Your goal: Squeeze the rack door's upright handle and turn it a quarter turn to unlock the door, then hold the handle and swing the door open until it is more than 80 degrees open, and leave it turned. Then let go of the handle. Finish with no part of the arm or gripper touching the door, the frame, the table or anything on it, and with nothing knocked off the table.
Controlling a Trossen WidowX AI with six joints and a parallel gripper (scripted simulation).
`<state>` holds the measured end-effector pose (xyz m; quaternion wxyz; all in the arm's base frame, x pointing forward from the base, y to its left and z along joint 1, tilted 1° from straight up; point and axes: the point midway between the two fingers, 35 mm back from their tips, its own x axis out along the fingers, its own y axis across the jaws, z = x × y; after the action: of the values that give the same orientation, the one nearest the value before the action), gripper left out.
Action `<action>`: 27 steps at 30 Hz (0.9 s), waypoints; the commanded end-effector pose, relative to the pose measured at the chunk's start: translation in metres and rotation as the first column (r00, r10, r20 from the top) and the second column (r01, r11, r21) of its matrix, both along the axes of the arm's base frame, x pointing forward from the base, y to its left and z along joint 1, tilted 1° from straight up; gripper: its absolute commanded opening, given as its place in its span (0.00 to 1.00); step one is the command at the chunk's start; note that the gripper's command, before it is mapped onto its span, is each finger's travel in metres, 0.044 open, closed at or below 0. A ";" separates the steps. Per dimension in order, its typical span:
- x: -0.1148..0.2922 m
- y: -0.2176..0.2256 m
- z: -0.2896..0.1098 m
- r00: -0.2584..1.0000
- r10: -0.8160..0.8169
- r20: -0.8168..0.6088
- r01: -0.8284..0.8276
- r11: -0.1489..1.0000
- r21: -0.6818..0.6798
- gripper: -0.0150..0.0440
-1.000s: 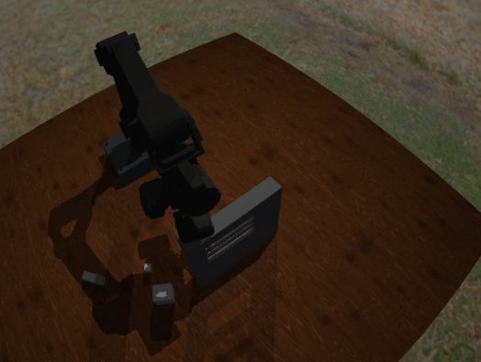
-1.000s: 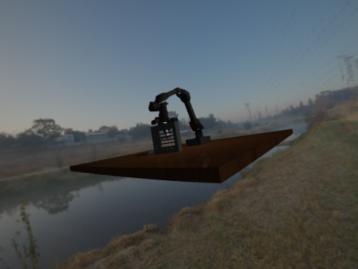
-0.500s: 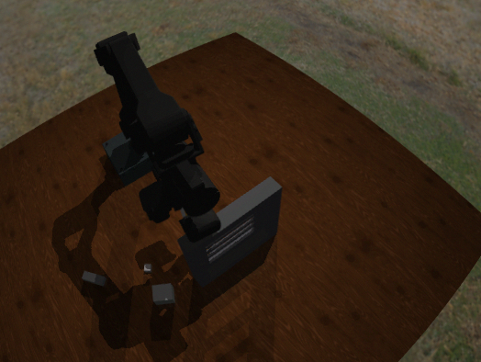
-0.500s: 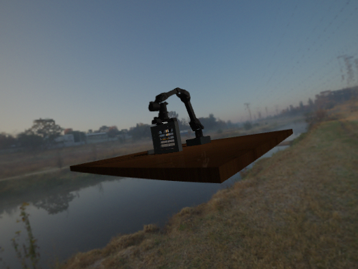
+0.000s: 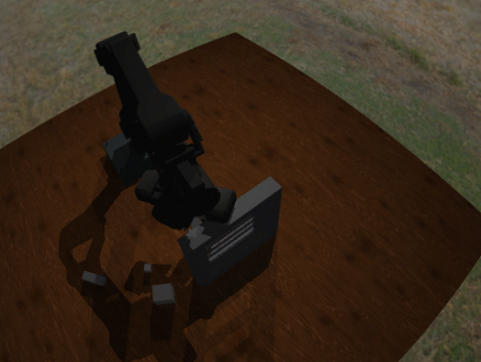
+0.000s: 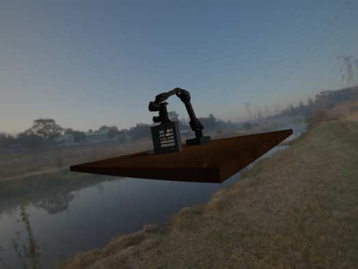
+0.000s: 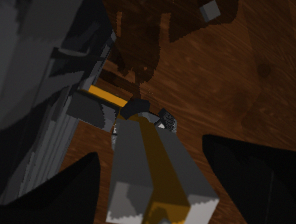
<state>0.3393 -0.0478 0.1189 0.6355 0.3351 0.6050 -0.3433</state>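
Note:
The dark grey rack [image 5: 262, 193] [image 6: 176, 138] stands upright on the table, with its slatted face towards the top and exterior views. In the wrist view its slatted side runs down the left. The handle [image 7: 131, 157], grey with a yellow stripe, stands out beside it, with a dark pivot at its far end. My gripper [image 7: 151, 151] is open, one dark finger on each side of the handle, with visible gaps. In the top view the fingertips are hidden behind the hand above the rack's near side. The door's angle and the handle's turn are hard to tell.
A larger grey block [image 5: 162, 293], a small cube [image 5: 148, 267] [image 7: 210, 10] and a flat grey block [image 5: 94, 278] lie on the table [image 5: 321, 220] [image 6: 143, 171] beside the rack. The arm's base [image 5: 124, 158] [image 6: 199, 140] stands behind the rack.

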 end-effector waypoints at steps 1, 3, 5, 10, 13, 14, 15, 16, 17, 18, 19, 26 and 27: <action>0.001 0.001 0.000 0.984 0.180 -0.003 -0.180 0.984 -0.002 0.75; 0.001 0.001 0.000 0.961 0.276 -0.006 -0.276 0.961 -0.005 0.75; 0.001 0.001 0.000 0.929 0.370 -0.010 -0.370 0.929 -0.007 0.75; 0.001 0.001 0.000 0.810 0.586 -0.020 -0.586 0.810 -0.012 0.75; 0.001 0.001 0.000 0.714 0.699 -0.026 -0.700 0.714 -0.013 0.75; 0.001 0.001 0.000 0.679 0.734 -0.028 -0.734 0.679 -0.013 0.75; 0.001 0.001 0.000 0.642 0.766 -0.031 -0.767 0.641 -0.014 0.75; 0.001 0.001 0.000 0.603 0.797 -0.033 -0.798 0.603 -0.014 0.75; 0.001 0.001 0.000 0.563 0.826 -0.035 -0.827 0.562 -0.013 0.75; 0.001 0.001 0.000 0.521 0.853 -0.037 -0.854 0.521 -0.013 0.75; 0.001 0.001 0.000 0.478 0.877 -0.039 -0.878 0.478 -0.013 0.75; 0.001 0.001 0.000 0.151 0.987 -0.054 -0.988 0.151 -0.008 0.75; 0.001 0.001 0.000 0.102 0.993 -0.056 -0.995 0.102 -0.007 0.75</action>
<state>0.3395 -0.0474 0.1187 0.7064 -0.1312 0.6874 0.1058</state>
